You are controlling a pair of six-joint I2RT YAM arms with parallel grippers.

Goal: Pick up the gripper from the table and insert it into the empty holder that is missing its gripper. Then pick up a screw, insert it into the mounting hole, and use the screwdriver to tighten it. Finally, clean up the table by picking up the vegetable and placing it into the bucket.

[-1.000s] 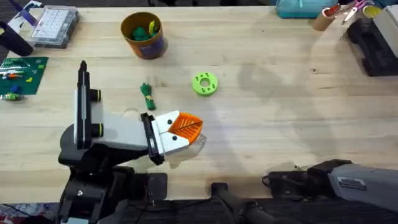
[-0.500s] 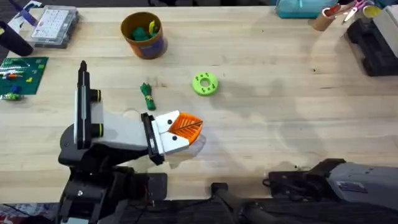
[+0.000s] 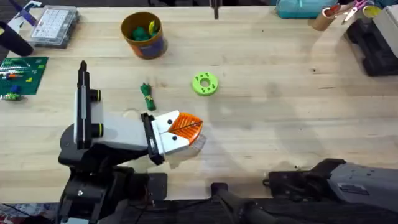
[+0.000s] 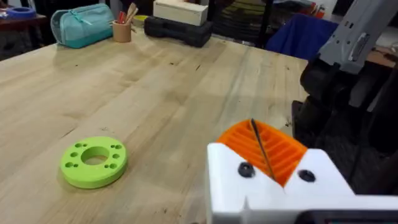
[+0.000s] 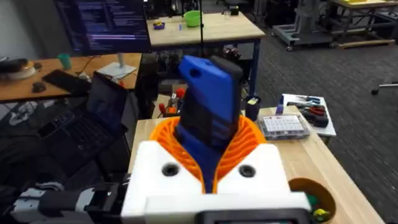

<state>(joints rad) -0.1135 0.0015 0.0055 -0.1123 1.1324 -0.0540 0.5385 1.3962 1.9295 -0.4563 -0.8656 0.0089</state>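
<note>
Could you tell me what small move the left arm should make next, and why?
Probably open the left gripper and swing it toward the vegetable: it is shut on nothing, and the vegetable lies on the table, outside the bucket.

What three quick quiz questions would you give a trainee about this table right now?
1. True or false: the small dark-green toy vegetable lies on the wooden table, outside the round orange-brown bucket.
2. The right gripper holds in its fingers: A nothing, B the thick bright-blue screwdriver, C a screw?
3. Fill in: overhead, the flat lime-green ring with holes lies to the vegetable's ____.
Key: 1 true; 2 B; 3 right.
</note>
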